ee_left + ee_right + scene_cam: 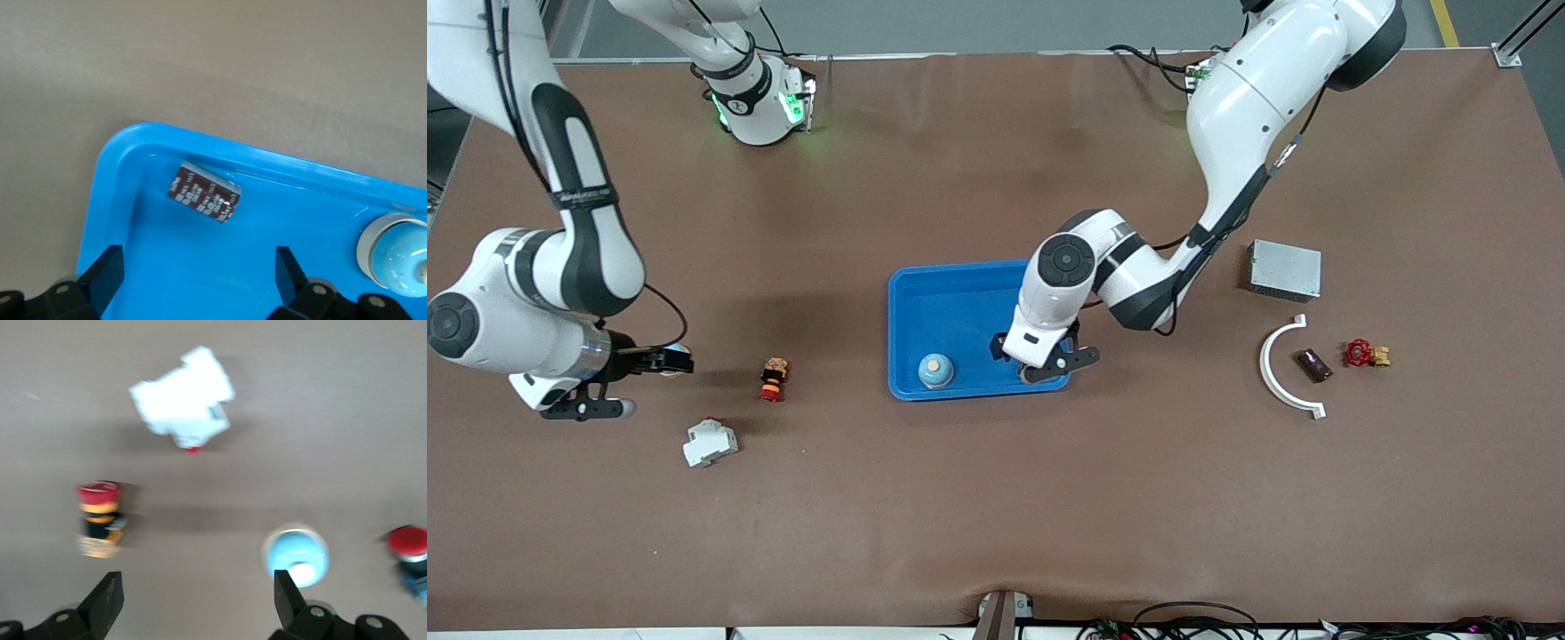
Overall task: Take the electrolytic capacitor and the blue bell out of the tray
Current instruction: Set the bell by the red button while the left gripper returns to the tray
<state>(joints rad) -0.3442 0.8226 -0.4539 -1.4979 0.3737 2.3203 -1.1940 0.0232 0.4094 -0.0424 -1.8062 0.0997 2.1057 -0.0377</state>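
Front view, tabletop (996, 498) brown.

- At the right arm's end, the right tool (636, 384) hangs well above bare tabletop, tilted. Its fingers are spread and hold nothing.
- The right wrist view shows a light-blue domed piece (295, 555) on the tabletop below the fingers, not gripped. A red-capped part (408, 547) sits at the frame edge, too blurred to name.
- A white breaker block (710, 442) lies at 7 o'clock of the red-and-yellow push button (775, 380), apart from it. Both are nearer the middle than the right tool.
- The blue tray (951, 307) sits mid-tabletop.
- The bell (935, 371), light blue with a tan knob on top, stands upright inside the tray at about its 7 o'clock, close to the wall nearest the front camera.
- The left tool (1045, 360) is over the tray's 5 o'clock corner, with its fingers spread wide and nothing between them.
- In the left wrist view, the capacitor (203, 193), brown with white print, lies in that tray corner. It is tipped against the tray wall and clear of both fingers. The front view hides it under the left tool.
- At the left arm's end, a grey metal box (1285, 269) sits at 12 o'clock of a white curved bracket (1288, 373).
- A dark brown cylinder (1313, 365) lies inside the bracket's curve, not touching it.
- A red valve with a brass body (1365, 354) sits at the cylinder's 3 o'clock, just beside it.
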